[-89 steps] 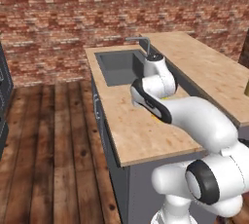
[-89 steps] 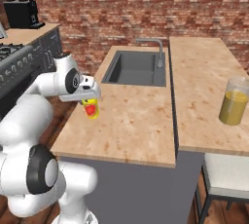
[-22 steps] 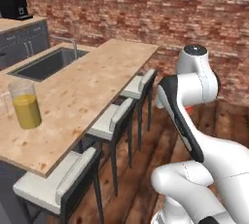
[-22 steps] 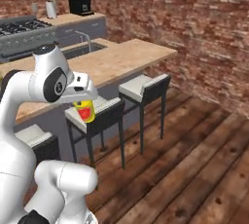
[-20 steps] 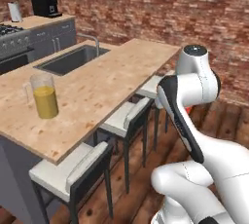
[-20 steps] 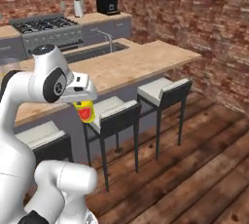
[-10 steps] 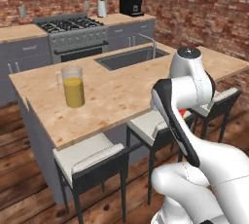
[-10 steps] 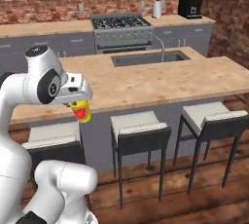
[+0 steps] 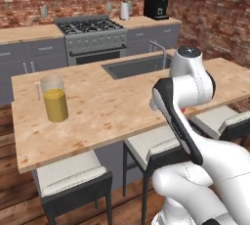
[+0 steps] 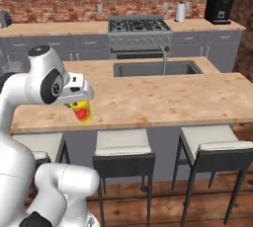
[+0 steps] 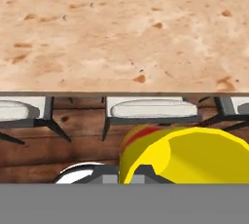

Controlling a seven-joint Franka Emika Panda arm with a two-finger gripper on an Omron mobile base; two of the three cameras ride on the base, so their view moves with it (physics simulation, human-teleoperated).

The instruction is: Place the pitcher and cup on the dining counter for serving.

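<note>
yellow cup point(image 10: 82, 111) with red marks, amber-filled pitcher point(image 9: 53, 98)

arm: raised, elbow bent | tool point(image 10: 81, 103): clamped (around cup point(image 10: 81, 111))

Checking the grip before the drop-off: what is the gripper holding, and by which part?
The gripper holds the cup, jaws shut at its top; the exact contact is hidden.
</note>
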